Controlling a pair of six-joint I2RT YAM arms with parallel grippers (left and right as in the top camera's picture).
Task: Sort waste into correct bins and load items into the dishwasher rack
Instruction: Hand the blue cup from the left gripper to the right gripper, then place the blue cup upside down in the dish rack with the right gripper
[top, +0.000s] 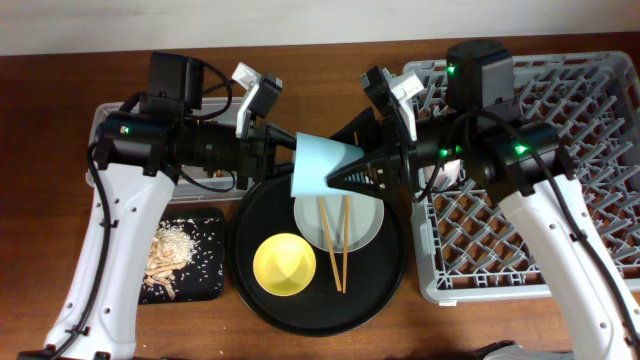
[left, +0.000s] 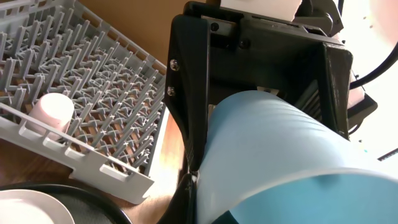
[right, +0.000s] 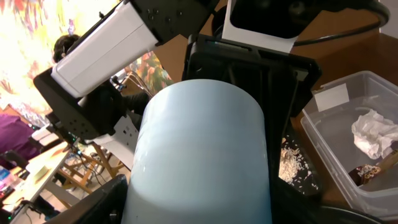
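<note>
Small blue plastic cup (right: 199, 162) fills my view, pinched by the left gripper; the right gripper is part open. Behind the right jaws, a small pink cup (left: 53, 112) sits in the big grey plastic rack (top: 590, 120). Under the jaws wait a yellow bowl (top: 285, 263), a pale round plate (top: 362, 228) and wooden chopsticks (top: 338, 245).

No text can be read anywhere (the white label (right: 331, 98) on the clear tub (right: 360, 79) looks blank).
</note>
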